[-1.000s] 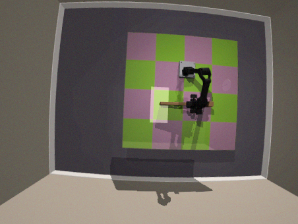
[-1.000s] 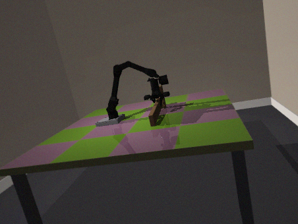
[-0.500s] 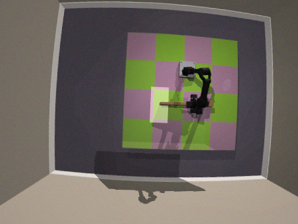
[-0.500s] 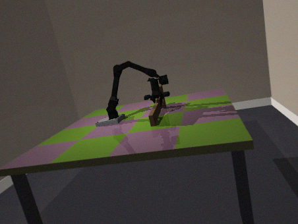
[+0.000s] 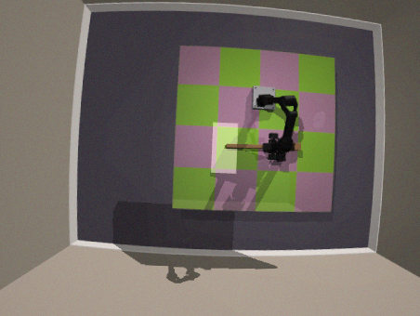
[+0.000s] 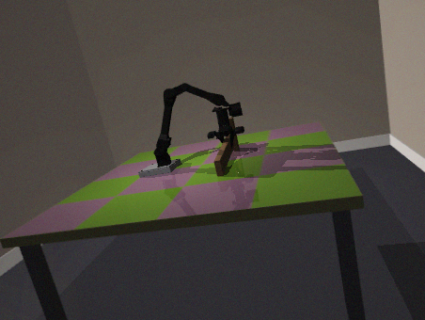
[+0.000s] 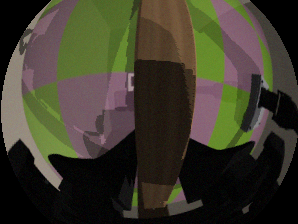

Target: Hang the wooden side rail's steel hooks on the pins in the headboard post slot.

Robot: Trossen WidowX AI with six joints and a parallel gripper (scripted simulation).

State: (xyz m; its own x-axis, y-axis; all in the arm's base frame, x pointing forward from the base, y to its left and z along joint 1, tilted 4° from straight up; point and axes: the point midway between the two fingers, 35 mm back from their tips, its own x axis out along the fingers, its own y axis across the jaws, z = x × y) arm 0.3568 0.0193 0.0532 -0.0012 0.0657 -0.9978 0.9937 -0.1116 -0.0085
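Observation:
The wooden side rail (image 5: 243, 146) (image 6: 225, 160) (image 7: 162, 100) is a long brown board standing on its narrow edge. Its end away from the post appears to rest on the table. My gripper (image 5: 277, 148) (image 6: 227, 140) (image 7: 152, 131) points down and is shut on the rail, near the end by the post. The headboard post (image 5: 297, 147) (image 6: 231, 122) stands upright just beyond the gripper, in line with the rail, and is partly hidden by it. The hooks, slot and pins cannot be made out, so I cannot tell whether the hooks sit on the pins.
The arm's grey base plate (image 5: 257, 91) (image 6: 152, 172) lies to one side of the rail, and the arm arches from it to the gripper. The green and pink checkered table (image 5: 197, 104) (image 6: 291, 185) carries everything. A bright patch of light and several shadows cross it.

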